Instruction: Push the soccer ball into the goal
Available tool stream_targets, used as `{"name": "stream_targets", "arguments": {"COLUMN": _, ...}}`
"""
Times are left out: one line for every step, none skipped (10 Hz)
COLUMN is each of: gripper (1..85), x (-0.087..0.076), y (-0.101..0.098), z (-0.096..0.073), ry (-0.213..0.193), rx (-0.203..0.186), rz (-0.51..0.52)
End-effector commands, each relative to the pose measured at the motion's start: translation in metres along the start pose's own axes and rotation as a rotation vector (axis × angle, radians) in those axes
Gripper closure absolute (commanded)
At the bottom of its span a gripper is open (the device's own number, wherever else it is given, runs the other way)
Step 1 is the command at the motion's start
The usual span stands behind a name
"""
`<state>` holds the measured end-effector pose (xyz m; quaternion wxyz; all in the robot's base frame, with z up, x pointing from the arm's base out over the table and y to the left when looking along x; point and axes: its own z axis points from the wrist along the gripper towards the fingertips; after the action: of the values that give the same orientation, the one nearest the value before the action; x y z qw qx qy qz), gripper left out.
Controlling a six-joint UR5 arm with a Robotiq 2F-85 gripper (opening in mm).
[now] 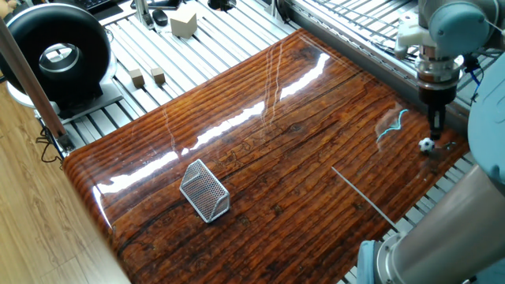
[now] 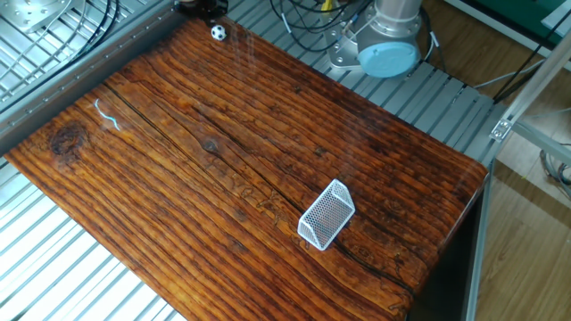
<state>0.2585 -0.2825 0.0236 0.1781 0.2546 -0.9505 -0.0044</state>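
One glossy wooden bench [image 1: 260, 142] fills most of what I see, its dark red-brown grain running lengthwise and catching bright streaks of glare. Nearest the camera in one fixed view, my own grey arm blurs the lower right corner, and pale wood flooring shows at the lower left. On the near part of the board sits the goal [image 1: 204, 191], a small silver wire-mesh wedge with a rectangular frame. A thin pale line [image 1: 364, 194] lies on the board to its right. Farther along, near the right end, is a light blue squiggle [image 1: 392, 125], and just beyond it the soccer ball [image 1: 426, 145], tiny, white with black patches, well apart from the goal. My claw [image 1: 436, 128] hangs just above and beside the ball, its fingers pressed together into one dark tip. Slatted metal surrounds the board; at the far left stand a black ring-shaped device [image 1: 55, 54] and small wooden cubes [image 1: 147, 76].
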Motion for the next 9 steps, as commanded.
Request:
{"name": "stream_targets", "arguments": {"gripper": 84.7, "x": -0.033, "y": 0.03, "z": -0.018, "ry": -0.044, "rx": -0.06, "rz": 0.022}}
{"name": "stream_targets", "arguments": {"gripper": 84.7, "x": -0.037, "y": 0.03, "z": -0.026, "ry": -0.033, "rx": -0.04, "rz": 0.025}}
{"name": "stream_targets", "arguments": {"gripper": 84.7, "x": -0.021, "y": 0.013, "z": -0.028, "ry": 0.025, "rx": 0.032, "rz": 0.022}}
{"name": "stream_targets", "arguments": {"gripper": 84.7, "x": -0.001, "y": 0.018, "z": -0.025, "ry": 0.064, "rx": 0.002, "rz": 0.038}}
{"name": "stream_targets", "arguments": {"gripper": 84.7, "x": 0.01, "y": 0.038, "z": -0.015, "ry": 0.063, "rx": -0.095, "rz": 0.059}}
{"name": "stream_targets", "arguments": {"gripper": 84.7, "x": 0.021, "y": 0.048, "z": -0.002, "ry": 0.065, "rx": -0.143, "rz": 0.07}}
{"name": "stream_targets", "arguments": {"gripper": 84.7, "x": 0.03, "y": 0.049, "z": 0.008, "ry": 0.08, "rx": -0.147, "rz": 0.099}}
{"name": "stream_targets", "arguments": {"gripper": 84.7, "x": 0.034, "y": 0.055, "z": 0.01, "ry": 0.095, "rx": -0.164, "rz": 0.127}}
{"name": "stream_targets", "arguments": {"gripper": 84.7, "x": 0.028, "y": 0.072, "z": 0.01, "ry": 0.085, "rx": -0.223, "rz": 0.16}}
